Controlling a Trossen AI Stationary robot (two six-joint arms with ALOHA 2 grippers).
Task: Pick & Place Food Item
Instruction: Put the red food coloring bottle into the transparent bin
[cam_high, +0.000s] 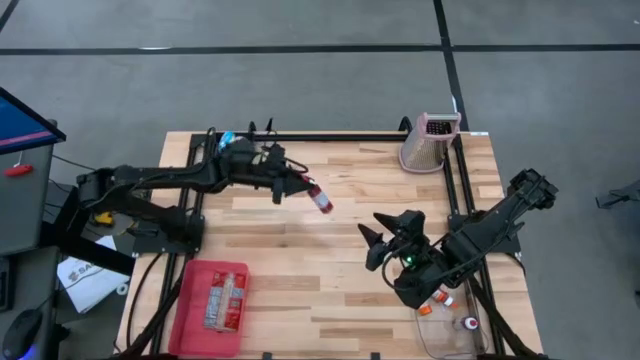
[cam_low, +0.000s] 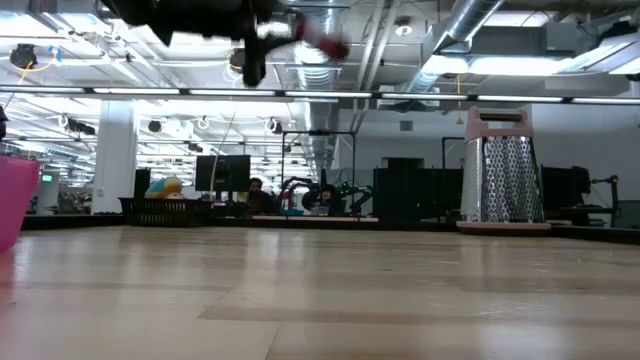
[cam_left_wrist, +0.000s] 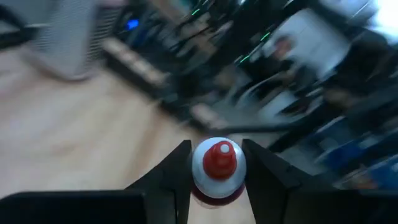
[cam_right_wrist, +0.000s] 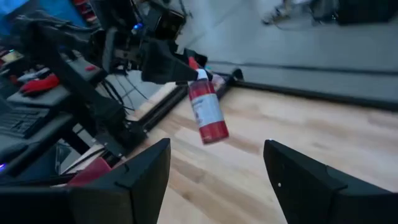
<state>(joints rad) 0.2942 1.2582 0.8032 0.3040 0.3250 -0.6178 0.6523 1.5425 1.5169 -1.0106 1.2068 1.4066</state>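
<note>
A small red bottle (cam_high: 321, 199) with a white shoulder and red cap hangs above the middle of the wooden table. My left gripper (cam_high: 300, 187) reaches in from the table's left and is shut on it. In the right wrist view the bottle (cam_right_wrist: 208, 112) slants down from those fingers, well above the boards. In the low view the bottle (cam_low: 325, 45) shows high up, blurred. My right gripper (cam_high: 385, 235) waits open at the right of the table, a little nearer than the bottle; nothing is between its fingers (cam_right_wrist: 216, 149). My left gripper pinches the bottle's top end between its two fingers, on the white shoulder just below the red cap (cam_left_wrist: 198, 171). The fingers come roughly level from the table's left. The red body (cam_right_wrist: 211, 124) sticks out beyond the fingertips and tilts downward, lifted clear of the table.
A red tray (cam_high: 190, 320) holding packets (cam_high: 225, 298) sits at the near left. A metal grater (cam_high: 430, 142) stands at the far right corner. A clear container (cam_high: 450, 335) with small items lies at the near right. Black rails (cam_high: 455, 180) border the table.
</note>
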